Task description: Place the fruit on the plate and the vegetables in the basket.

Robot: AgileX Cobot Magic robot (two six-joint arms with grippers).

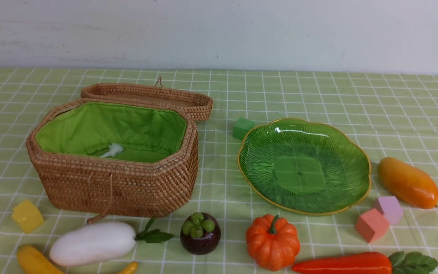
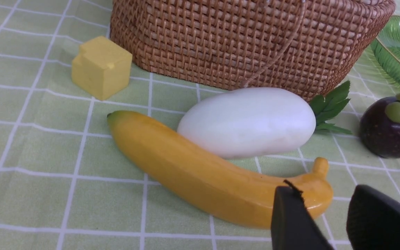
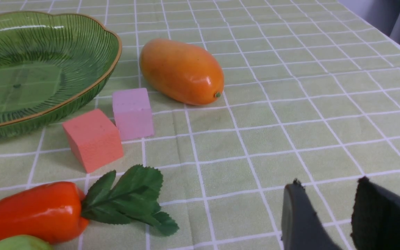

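Ahead of me a plain white wall point(image 1: 219, 34), faintly scuffed, rises behind the table point(image 1: 394, 102). A pale green cloth point(image 1: 318, 87) with white grid lines covers it, under soft even light.

Open woven basket point(image 1: 116, 186), green plate point(image 1: 304, 167) beside it, fruit point(image 1: 200, 234) and vegetables point(image 1: 272, 241) lying around them

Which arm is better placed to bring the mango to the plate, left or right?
Right. The mango lies right of the plate, and the right wrist view shows it ahead of the open, empty right gripper. The left gripper is by the banana, on the basket side.
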